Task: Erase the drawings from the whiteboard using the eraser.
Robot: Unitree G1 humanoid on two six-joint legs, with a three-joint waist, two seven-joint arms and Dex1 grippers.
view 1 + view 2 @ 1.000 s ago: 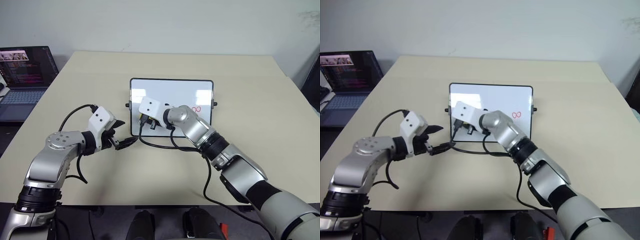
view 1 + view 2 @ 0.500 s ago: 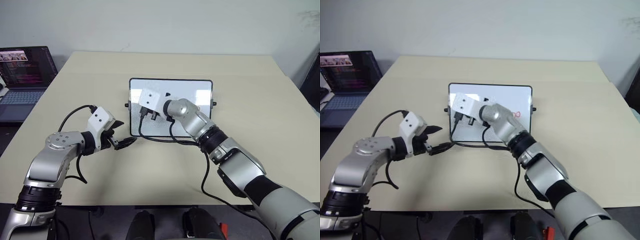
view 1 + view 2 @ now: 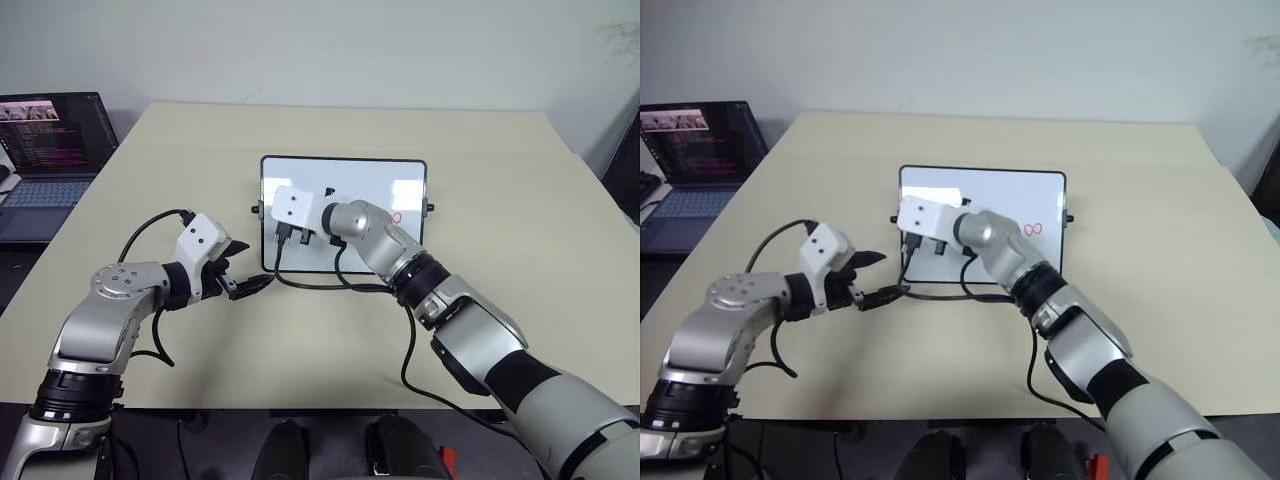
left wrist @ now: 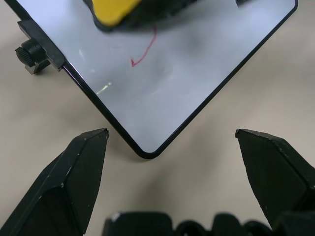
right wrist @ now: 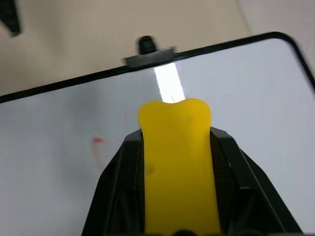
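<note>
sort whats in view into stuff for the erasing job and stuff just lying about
For the job:
whiteboard
red drawings
yellow eraser, clamped in the right gripper
left gripper, open at the board's corner

Lying about:
laptop
table

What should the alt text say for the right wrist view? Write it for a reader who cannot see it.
The right hand grips the yellow eraser between its black fingers, over the whiteboard. A faint red mark remains on the white surface beside it, and a black knob sits on the board's frame beyond.
</note>
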